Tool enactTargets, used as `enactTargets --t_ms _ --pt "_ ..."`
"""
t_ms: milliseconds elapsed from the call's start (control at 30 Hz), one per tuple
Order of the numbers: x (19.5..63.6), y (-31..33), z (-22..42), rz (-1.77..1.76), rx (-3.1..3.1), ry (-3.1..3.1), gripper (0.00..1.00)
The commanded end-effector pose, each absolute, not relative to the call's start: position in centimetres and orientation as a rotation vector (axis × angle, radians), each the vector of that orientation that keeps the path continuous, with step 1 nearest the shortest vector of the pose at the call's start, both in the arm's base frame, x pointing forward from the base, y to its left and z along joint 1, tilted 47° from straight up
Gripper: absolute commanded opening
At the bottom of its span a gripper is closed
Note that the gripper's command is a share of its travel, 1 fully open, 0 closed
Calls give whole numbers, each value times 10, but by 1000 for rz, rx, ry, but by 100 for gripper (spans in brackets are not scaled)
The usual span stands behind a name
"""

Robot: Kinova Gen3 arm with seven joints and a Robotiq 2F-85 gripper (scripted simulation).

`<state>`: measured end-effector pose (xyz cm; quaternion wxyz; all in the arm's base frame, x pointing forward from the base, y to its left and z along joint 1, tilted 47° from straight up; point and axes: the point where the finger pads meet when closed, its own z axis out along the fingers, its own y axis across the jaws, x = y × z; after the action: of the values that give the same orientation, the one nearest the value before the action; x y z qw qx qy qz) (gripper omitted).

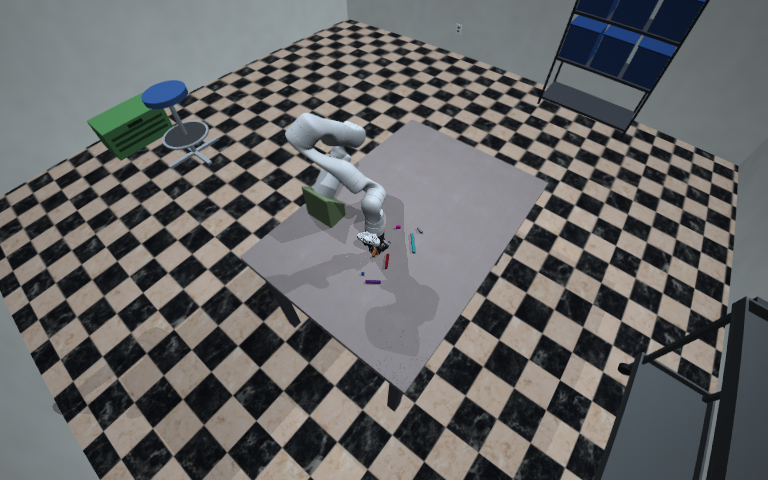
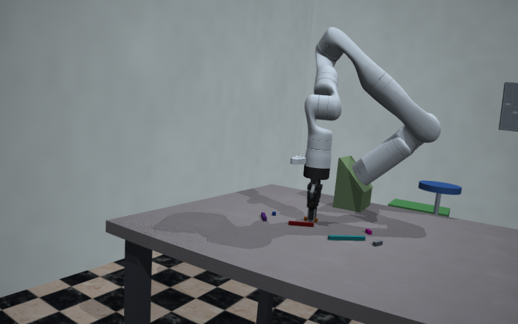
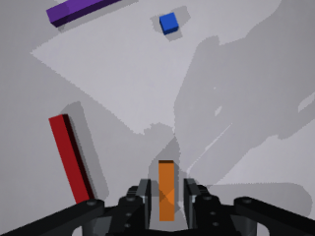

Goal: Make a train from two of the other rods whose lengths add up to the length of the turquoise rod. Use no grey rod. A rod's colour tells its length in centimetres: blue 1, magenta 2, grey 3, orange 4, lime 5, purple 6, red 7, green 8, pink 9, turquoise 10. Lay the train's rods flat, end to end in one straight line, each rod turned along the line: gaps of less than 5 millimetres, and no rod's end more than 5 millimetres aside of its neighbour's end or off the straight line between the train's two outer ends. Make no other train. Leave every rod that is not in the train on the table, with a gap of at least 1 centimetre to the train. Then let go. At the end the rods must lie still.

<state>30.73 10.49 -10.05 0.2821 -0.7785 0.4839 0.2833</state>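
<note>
My gripper [image 1: 378, 247] [image 2: 311, 218] [image 3: 166, 192] stands low over the table, its fingers a little apart. The orange rod [image 1: 373, 253] [image 2: 305, 218] [image 3: 167, 187] lies flat between them, with a small gap to each finger. The red rod [image 1: 386, 260] [image 2: 301, 223] [image 3: 70, 157] lies close beside it, at an angle. The purple rod [image 1: 372, 281] [image 2: 263, 216] [image 3: 91, 2] lies farther off, with the blue cube [image 1: 362, 273] [image 2: 274, 213] [image 3: 169, 23] near it. The turquoise rod [image 1: 412, 243] [image 2: 346, 237] lies to the other side.
A magenta rod [image 1: 398, 226] [image 2: 367, 231] and a grey rod [image 1: 419, 230] [image 2: 377, 243] lie beyond the turquoise one. The arm's green wedge base [image 1: 322, 206] [image 2: 349, 187] stands at the table's edge. A stool and shelves stand on the floor.
</note>
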Motion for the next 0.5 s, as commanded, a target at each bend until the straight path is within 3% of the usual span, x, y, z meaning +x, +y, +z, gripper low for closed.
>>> enactTargets --t_ms 0,467 --pt "310 98 -96 751 -2085 1301 24" --pt "320 56 -56 751 -2085 1301 24"
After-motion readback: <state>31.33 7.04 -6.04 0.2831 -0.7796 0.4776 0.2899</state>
